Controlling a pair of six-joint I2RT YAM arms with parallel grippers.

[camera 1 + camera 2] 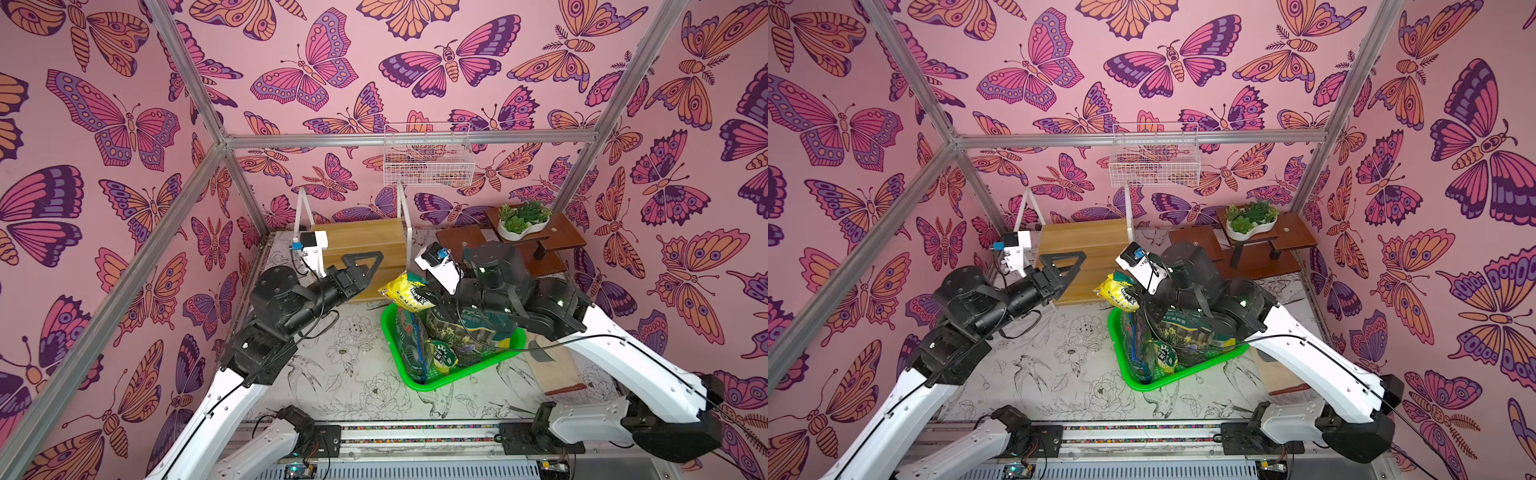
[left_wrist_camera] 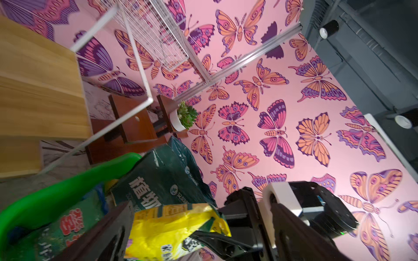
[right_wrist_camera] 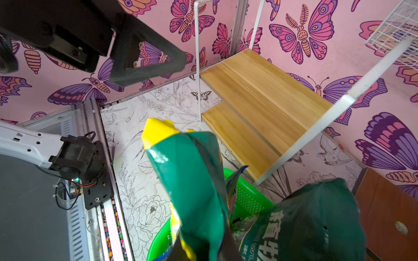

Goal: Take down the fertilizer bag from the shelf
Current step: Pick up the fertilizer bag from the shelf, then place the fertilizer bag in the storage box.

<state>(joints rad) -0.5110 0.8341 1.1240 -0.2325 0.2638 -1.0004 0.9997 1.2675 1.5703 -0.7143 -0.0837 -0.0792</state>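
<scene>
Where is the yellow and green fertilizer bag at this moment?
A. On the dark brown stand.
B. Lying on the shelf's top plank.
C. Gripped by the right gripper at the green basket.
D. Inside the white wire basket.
C: the right gripper pinches the yellow and green bag at the rim of the green basket, and both planks of the shelf are bare.

Both top views look steeply down from high at the front, sharing nearly the whole scene. The wrist cameras sit close in, facing across each other; both catch shelf [image 2: 40, 90], bag [image 2: 172, 226] and tub [image 2: 63, 192]
</scene>
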